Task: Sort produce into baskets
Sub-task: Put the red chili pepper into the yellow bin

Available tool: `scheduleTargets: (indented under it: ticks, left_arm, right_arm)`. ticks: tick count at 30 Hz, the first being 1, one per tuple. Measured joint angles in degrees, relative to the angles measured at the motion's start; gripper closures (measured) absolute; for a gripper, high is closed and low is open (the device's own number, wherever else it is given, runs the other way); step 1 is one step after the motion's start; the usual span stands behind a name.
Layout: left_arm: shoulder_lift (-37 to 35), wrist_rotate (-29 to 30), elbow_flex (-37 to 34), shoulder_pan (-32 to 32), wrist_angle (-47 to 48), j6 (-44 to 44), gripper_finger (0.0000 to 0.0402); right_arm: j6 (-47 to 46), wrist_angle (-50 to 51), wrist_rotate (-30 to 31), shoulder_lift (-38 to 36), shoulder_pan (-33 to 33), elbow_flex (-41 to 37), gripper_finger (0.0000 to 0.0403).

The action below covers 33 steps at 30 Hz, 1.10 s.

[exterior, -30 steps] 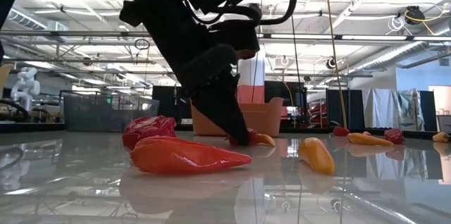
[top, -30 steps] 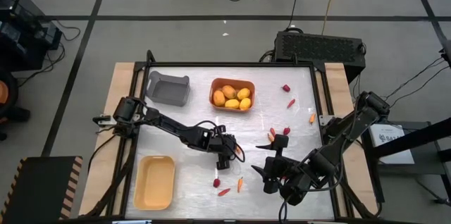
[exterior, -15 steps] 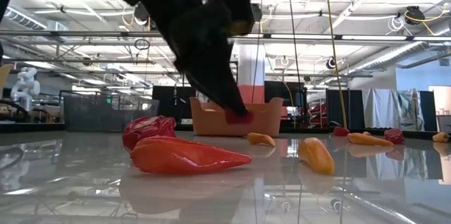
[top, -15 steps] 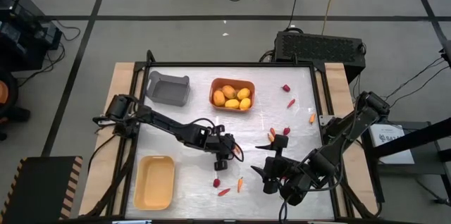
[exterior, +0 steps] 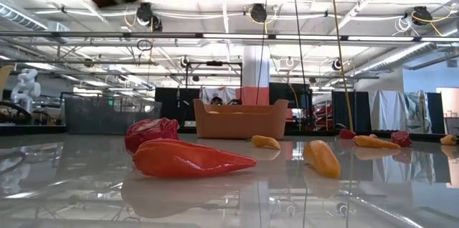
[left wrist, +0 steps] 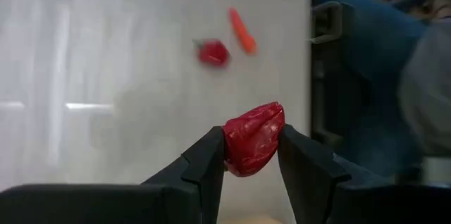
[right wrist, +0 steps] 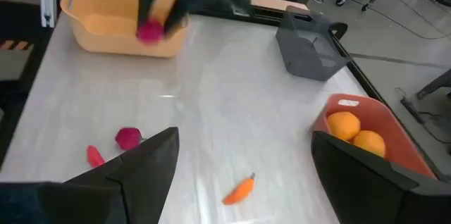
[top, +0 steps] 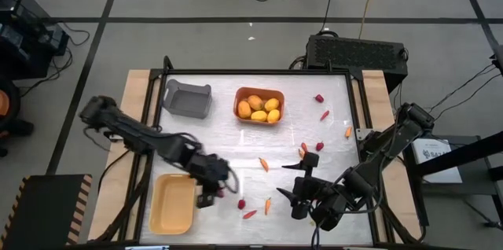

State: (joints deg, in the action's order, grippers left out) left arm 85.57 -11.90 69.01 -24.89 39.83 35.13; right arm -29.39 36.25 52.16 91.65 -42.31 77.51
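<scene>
1. Left gripper point(top: 211, 195) sits near the tabletop's front edge, just beside the pale yellow basket point(top: 171, 203) on the side facing the table's middle. Its fingers point(left wrist: 204, 164) are clamped on a dark red berry point(left wrist: 254, 138); the left wrist view shows the berry pinched between both pads, clear of the surface.
2. Right gripper point(top: 296, 196) waits near the front right part of the tabletop, fingers point(right wrist: 144, 164) spread wide, holding nothing.
3. Orange basket point(top: 259, 104) stands near the back edge, about mid-width, with five yellow-orange fruits point(top: 258, 108) inside.
4. Grey basket point(top: 188, 97) stands toward the back left corner, well apart from the yellow one. Its contents are not readable from above.
5. The pale yellow basket sits at the front left corner (looks bare inside in the high view).
6. Loose on the tabletop point(top: 228, 140): a red berry point(top: 241, 204), a red chili pepper point(top: 250, 214) and an orange pepper point(top: 267, 204), all close together near the front edge at mid-width.
7. Another orange pepper point(top: 264, 163) lies alone near the tabletop's middle.
8. Toward the right edge: a berry point(top: 319, 146) with small peppers point(top: 303, 149) beside it, just behind the right gripper; farther back, a berry point(top: 319, 98) and a pepper point(top: 324, 115); one orange pepper point(top: 347, 132) at the right edge itself.
</scene>
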Motion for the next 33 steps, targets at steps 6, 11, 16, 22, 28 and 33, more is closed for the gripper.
scheduleTargets:
  ticks: [6, 11, 16, 22, 28, 33]
  left_arm:
    - [-8.5, 8.7, 0.1, -11.2, 5.9, 16.7, 0.0270]
    - [-9.5, 16.5, 0.0, -22.0, 11.6, 30.0, 0.0270]
    - [-7.5, 22.9, 0.0, -30.4, 15.3, 38.7, 0.0270]
    - [-2.8, 25.7, 0.0, -35.8, 15.6, 40.9, 0.0270]
    - [3.0, 25.7, 0.0, -37.0, 21.5, 40.9, 0.0269]
    - [7.2, 25.7, 0.0, -37.0, 27.4, 40.6, 0.0253]
  right_arm:
    - [0.1, -4.1, -0.1, 3.1, 0.8, 0.0, 0.0090]
    - [0.1, -5.8, -2.9, 5.9, 2.2, -0.1, 0.0090]
    - [0.3, -9.1, -4.3, 6.1, 3.7, 0.0, 0.0090]
    - [1.8, -12.4, -5.9, 6.1, 4.3, 0.0, 0.0090]
    - [2.1, -12.5, -6.2, 6.1, 4.4, 0.0, 0.0090]
    - [2.2, -12.1, -6.2, 6.1, 4.4, 0.0, 0.0090]
